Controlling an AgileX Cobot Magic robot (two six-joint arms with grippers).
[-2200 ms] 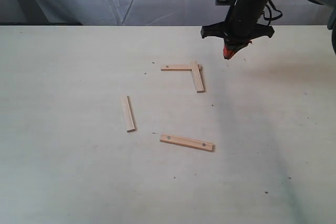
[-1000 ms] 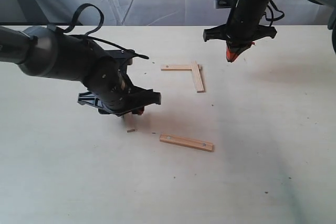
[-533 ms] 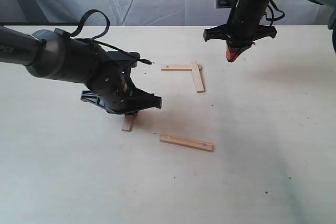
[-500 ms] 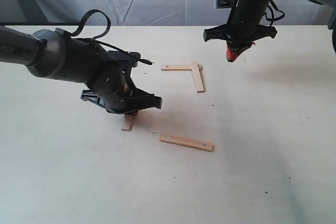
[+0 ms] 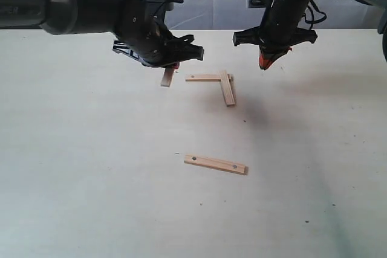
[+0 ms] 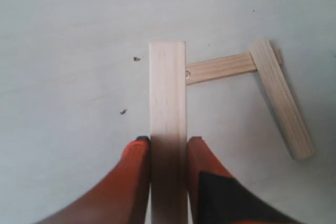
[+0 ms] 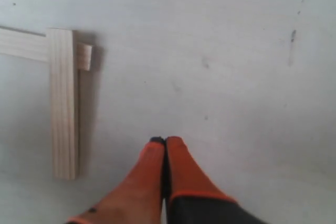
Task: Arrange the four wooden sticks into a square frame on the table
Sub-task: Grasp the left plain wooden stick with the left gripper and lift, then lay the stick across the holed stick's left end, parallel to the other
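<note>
my left gripper (image 6: 168, 143) clamps one stick (image 6: 167, 87); by its free end i see two sticks (image 6: 226, 66) meeting in a corner.

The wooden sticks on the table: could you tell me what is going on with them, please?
The left gripper is shut on one wooden stick, holding it beside the free end of the holed stick. That holed stick and a third stick already form an L-shaped corner on the table. The right gripper hangs shut and empty near that corner. The fourth stick lies alone, nearer the camera.
</note>
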